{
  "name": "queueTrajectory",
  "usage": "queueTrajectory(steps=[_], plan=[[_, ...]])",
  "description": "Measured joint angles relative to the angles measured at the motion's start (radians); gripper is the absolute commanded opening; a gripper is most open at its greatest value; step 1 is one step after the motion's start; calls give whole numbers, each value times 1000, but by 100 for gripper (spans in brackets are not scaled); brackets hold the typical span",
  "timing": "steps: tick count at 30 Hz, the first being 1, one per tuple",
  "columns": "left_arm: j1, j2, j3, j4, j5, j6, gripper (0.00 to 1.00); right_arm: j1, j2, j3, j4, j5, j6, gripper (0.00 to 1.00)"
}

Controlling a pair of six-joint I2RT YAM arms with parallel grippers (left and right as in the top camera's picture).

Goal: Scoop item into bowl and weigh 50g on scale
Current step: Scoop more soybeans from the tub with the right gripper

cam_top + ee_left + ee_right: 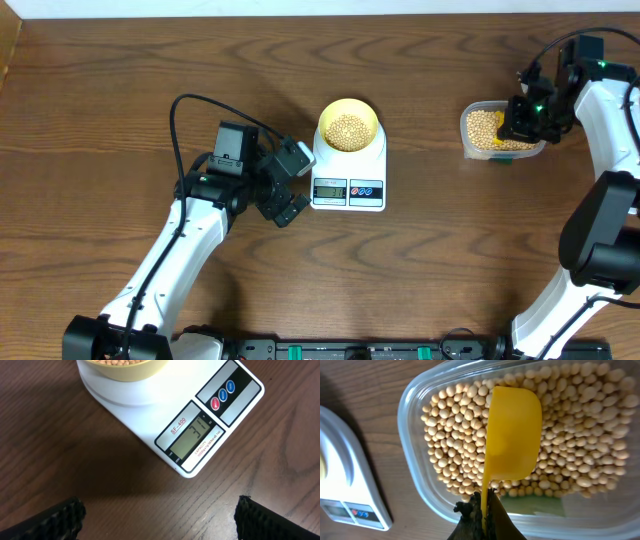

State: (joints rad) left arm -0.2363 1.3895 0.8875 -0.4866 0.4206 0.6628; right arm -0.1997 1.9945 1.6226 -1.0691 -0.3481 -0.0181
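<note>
while the right gripper [482,512] is clamped on the yellow scoop [512,435] handle, scoop at the beans [455,445] in the clear container [412,405], the left gripper [297,184] sits with fingers wide apart just beside the scale [348,192]. the bowl [323,122] sits on the scale platform with beans in it.

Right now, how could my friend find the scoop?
At the right end of the table, find the clear tub of beans. The scoop hangs over them, pinched by the right claw. It's yellow like the bowl, but has a handle.
</note>
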Motion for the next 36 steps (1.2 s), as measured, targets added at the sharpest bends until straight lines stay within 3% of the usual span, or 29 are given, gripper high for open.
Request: queueTrajectory(steps=[16, 36], plan=[[0, 0, 0, 0, 0, 0, 98, -56, 2, -10, -5, -175, -50, 1], [0, 0, 0, 0, 0, 0, 97, -318, 2, -11, -117, -429, -244, 1]])
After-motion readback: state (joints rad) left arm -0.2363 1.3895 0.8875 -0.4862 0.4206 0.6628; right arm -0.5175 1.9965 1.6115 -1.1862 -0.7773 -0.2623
